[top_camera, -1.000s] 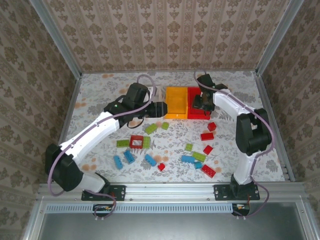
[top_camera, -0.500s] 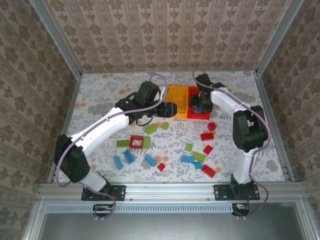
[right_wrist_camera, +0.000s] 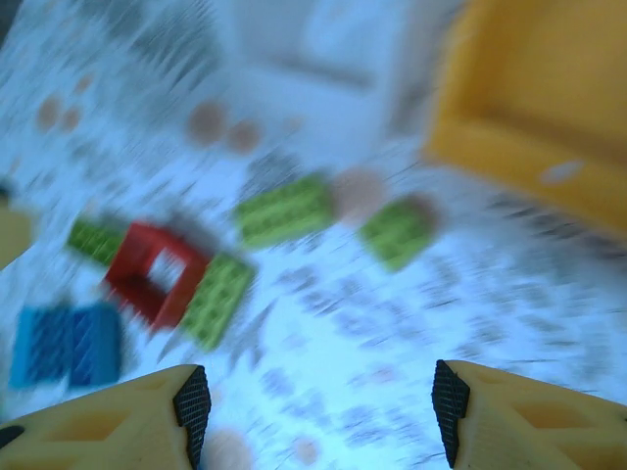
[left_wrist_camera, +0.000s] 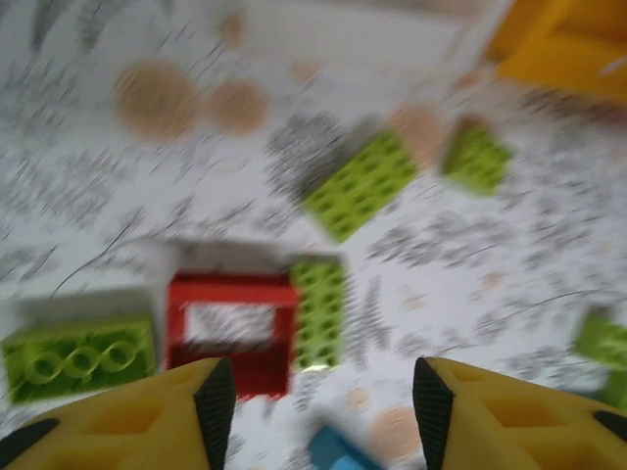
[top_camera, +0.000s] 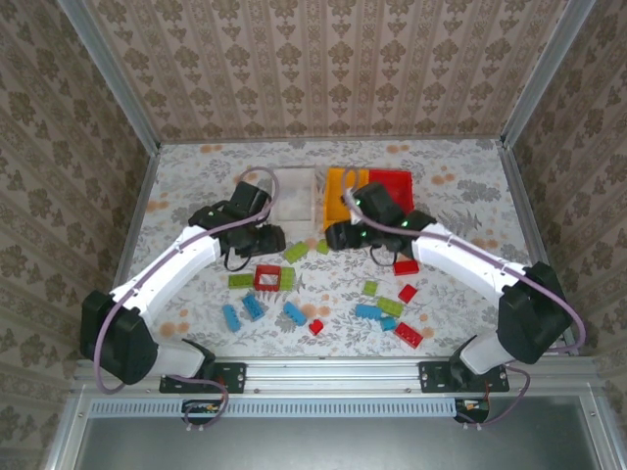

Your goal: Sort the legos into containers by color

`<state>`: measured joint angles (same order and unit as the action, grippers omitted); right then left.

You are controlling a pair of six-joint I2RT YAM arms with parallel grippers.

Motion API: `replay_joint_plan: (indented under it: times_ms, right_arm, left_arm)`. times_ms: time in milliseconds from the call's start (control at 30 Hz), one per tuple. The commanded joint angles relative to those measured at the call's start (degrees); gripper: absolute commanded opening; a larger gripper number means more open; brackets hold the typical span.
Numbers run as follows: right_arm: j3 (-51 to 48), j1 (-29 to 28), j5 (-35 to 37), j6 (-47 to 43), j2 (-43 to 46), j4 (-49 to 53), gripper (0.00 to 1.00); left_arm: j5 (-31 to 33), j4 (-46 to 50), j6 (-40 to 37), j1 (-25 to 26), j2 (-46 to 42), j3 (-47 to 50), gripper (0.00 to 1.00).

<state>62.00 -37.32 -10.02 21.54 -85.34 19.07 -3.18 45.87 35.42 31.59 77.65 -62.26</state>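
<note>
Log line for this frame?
left tool: open, empty, near red frame | right tool: open, empty, near green bricks

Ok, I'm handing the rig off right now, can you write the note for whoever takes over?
Left end effector: open, empty, above the red frame.
Right end effector: open, empty, near a green brick.
White bin, yellow bin, red bin: side by side at the far end; contents unclear.
Done: nothing I can confirm.
To do: loose bricks in red, blue and green on the table, all to sort.
</note>
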Motion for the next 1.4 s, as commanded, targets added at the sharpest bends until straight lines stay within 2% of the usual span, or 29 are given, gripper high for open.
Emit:
replay_joint_plan:
  times_ms: [0,233,467,767,1233,1367]
  right_arm:
    - [-4.38,-3.32,-6.82,-2.43,0.68,-6.99,0.65]
    - [-6.06,-6.49,-10.40,-2.20,0.31,-9.65,0.65]
    - [-4.84,-6.52,-9.51,-1.98,-0.68,-7.65,0.65]
    - [-4.95,-6.54,-8.24,-0.95,-1.10,-7.21,0.65]
    - [-4.34,-6.38,-7.07,-0.11,-2.16,-6.89,0.65]
    - [-4.33,-6.42,-6.88,0.01,-2.05,-6.66,0.65]
  left_arm:
    - [0.71,5.93,-3.61,-2.18,1.29,2.67,0.47]
    - [-1.01,4.66,-11.41,-5.05,8.59,3.05,0.36]
    - [-1.46,3.18,-15.06,-8.20,14.09,0.88,0.35]
    - [-3.44,1.36,-17.08,-8.26,16.00,1.56,0.33]
    - [-2.94,0.71,-18.94,-8.13,19.65,0.27,0.21]
    - [-1.80,1.68,-18.91,-7.45,19.30,0.38,0.24]
